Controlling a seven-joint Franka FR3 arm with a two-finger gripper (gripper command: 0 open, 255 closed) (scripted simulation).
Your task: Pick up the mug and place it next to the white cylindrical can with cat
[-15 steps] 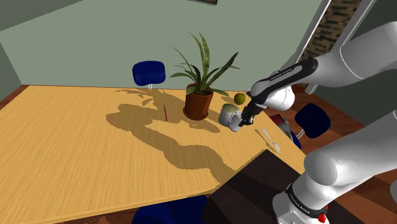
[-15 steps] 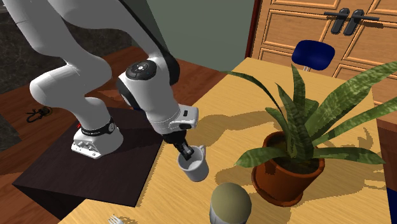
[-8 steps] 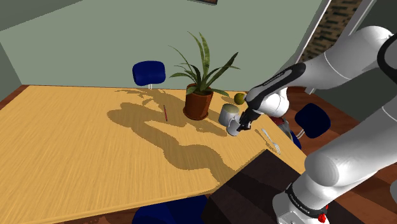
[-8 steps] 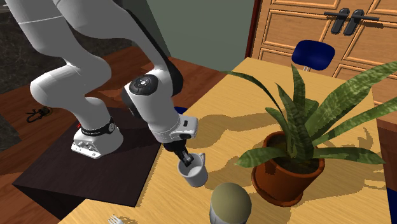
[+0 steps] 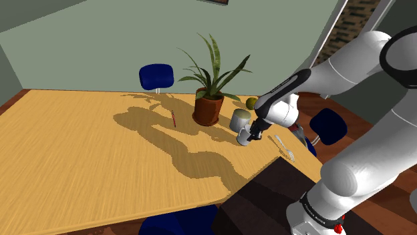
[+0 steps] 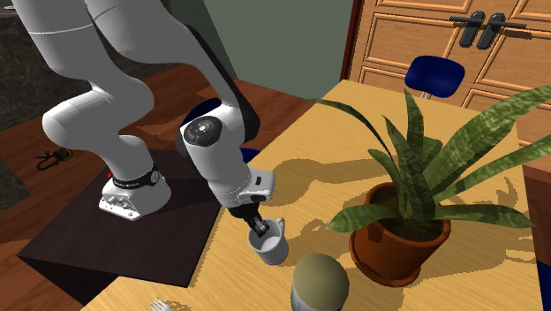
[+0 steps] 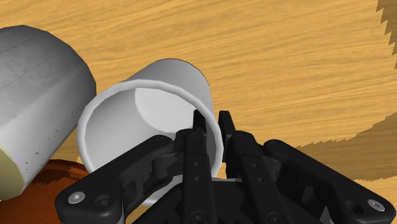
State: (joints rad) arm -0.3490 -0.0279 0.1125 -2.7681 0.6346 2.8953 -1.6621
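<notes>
The hand (image 7: 212,121) is clamped on the mug (image 7: 159,105) by its wall: one of the black fingers (image 7: 200,130) sits inside the rim and the other outside, pinching the thin side between them. The mug is a plain white-grey cylinder, smooth and matte, and its open mouth faces back up at the hand. It hangs right under the fingers, low over the tabletop (image 7: 292,57), which is warm yellow wood with long streaky grain. I can't tell whether the mug's base is actually touching down. Just past the mug from the hand is the can (image 7: 35,83), a fatter cylinder with a slightly speckled off-white side and a dull olive-yellow end. It's really close to the mug, but I can't say if they touch. Beyond the can is a round terracotta pot (image 6: 397,243), rusty brown, holding a plant (image 6: 424,150) with long, stiff, striped green leaves. Compared with a second ago, the hand and mug have sunk lower and drifted a bit nearer the can, on the side towards the dark box stand (image 6: 97,243). The white arm (image 6: 216,155) has also folded in more steeply over the hand. The can and pot are where they were.
</notes>
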